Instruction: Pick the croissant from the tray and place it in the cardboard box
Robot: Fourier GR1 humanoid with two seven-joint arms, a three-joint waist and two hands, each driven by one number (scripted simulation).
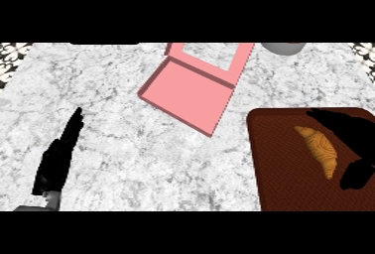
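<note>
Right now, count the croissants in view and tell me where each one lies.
1. The croissant lies on the brown tray at the right, beside the right hand. The hand covers part of the tray, so another could be hidden there.

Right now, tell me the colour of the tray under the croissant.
Dark reddish-brown, seen in the head view: tray beneath the golden croissant.

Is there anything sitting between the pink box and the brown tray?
No. In the head view, only bare marble counter lies between the pink box and the tray.
</note>
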